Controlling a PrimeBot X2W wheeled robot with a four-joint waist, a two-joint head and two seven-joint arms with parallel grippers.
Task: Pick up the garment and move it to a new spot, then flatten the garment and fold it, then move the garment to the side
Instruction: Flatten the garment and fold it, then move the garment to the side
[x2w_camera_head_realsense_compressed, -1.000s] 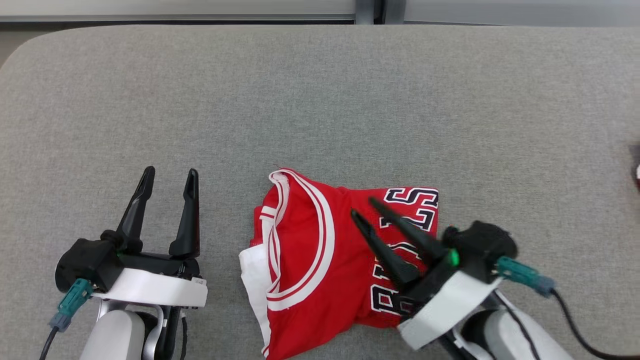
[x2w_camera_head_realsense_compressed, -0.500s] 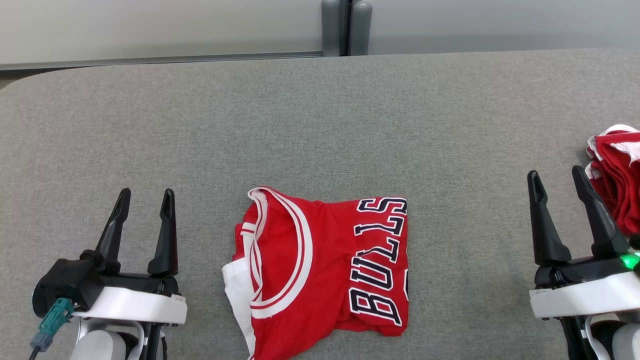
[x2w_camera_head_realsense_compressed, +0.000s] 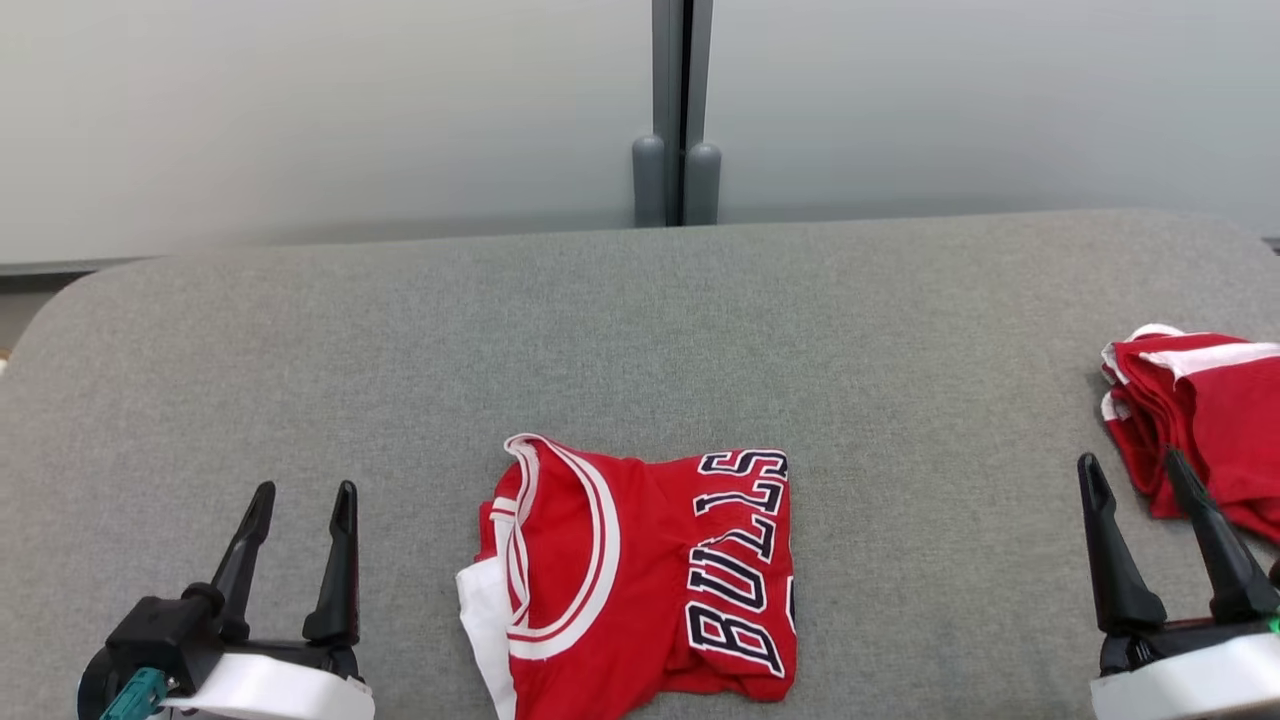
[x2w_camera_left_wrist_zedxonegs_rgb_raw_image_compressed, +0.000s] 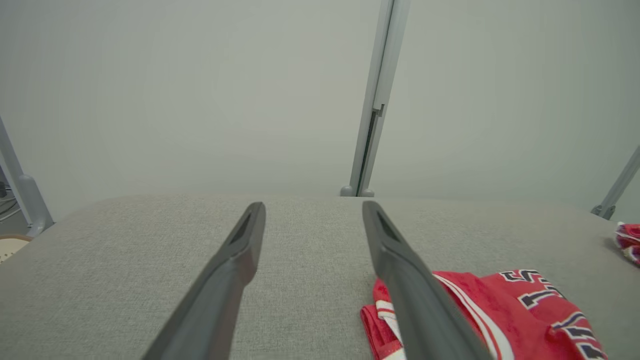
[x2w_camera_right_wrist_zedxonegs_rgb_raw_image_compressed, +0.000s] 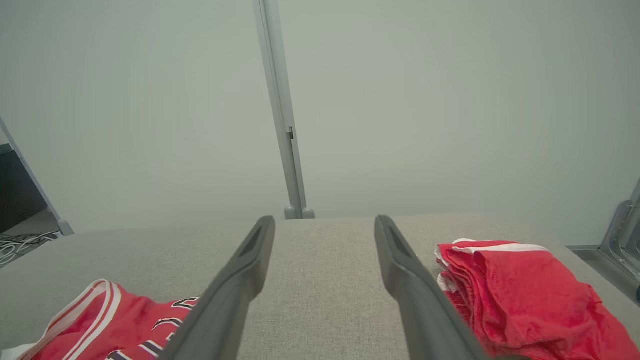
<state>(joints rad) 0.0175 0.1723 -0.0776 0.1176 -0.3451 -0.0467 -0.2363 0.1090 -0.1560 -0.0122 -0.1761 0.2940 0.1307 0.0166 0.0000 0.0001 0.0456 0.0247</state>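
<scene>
Seemingly folded already, the garment (x2w_camera_head_realsense_compressed: 640, 580) lies flat on the surface (x2w_camera_head_realsense_compressed: 640, 330), midway between the jaws. Both sets stand wide, holding nothing. Moving it aside, perhaps beside the pile (x2w_camera_head_realsense_compressed: 1210, 420), remains.

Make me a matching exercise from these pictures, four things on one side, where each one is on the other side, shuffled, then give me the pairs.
Things
1. folded Bulls jersey
2. stack of red garments
3. left gripper
4. grey post

Places
A. behind the far edge of the table
B. open, at the lower left of the head view
C. at the table's right end
D. middle of the table's near side

Pairs: 1-D, 2-C, 3-B, 4-A
</scene>
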